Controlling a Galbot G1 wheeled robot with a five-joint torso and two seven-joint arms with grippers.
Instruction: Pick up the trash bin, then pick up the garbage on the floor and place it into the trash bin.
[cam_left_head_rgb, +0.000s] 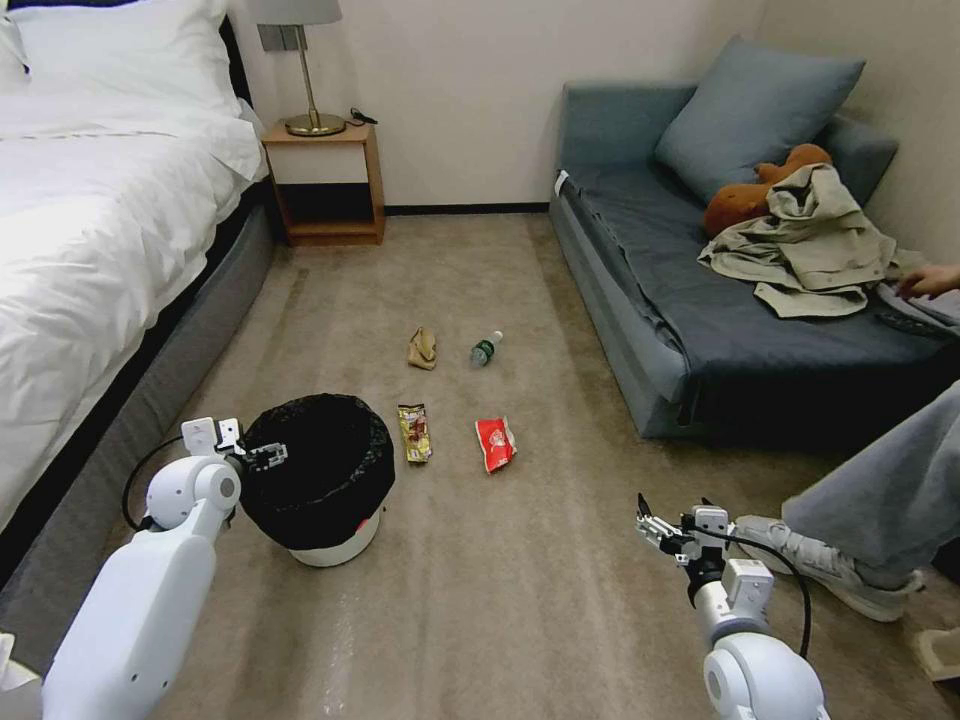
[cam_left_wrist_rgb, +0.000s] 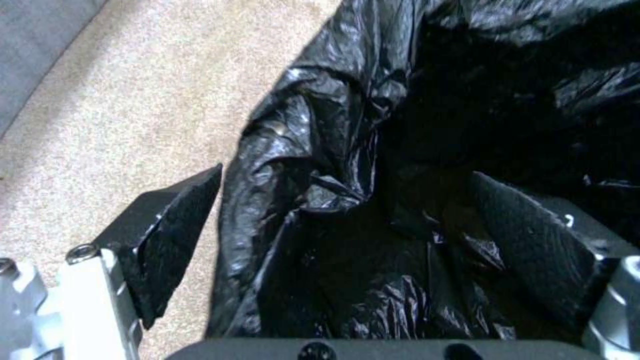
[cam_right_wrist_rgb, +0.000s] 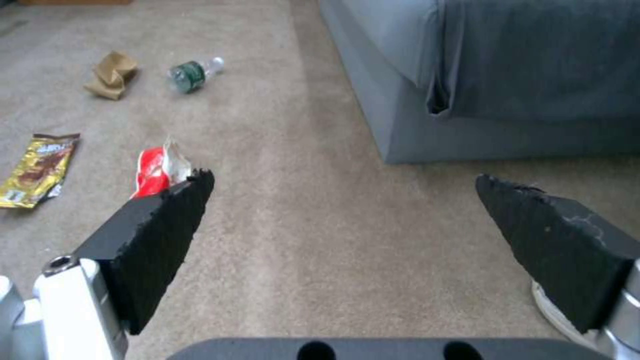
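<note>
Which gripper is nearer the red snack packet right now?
Right. The right gripper, open, hovers over bare carpet a short way from the red snack packet, toward the sofa side. The left gripper straddles the trash bin rim, the gold-brown wrapper lying between it and the red packet.

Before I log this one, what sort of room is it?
Most likely a bedroom, perhaps a hotel room: a bed with white bedding, a wooden nightstand carrying a lamp, and a grey sofa on carpet.
</note>
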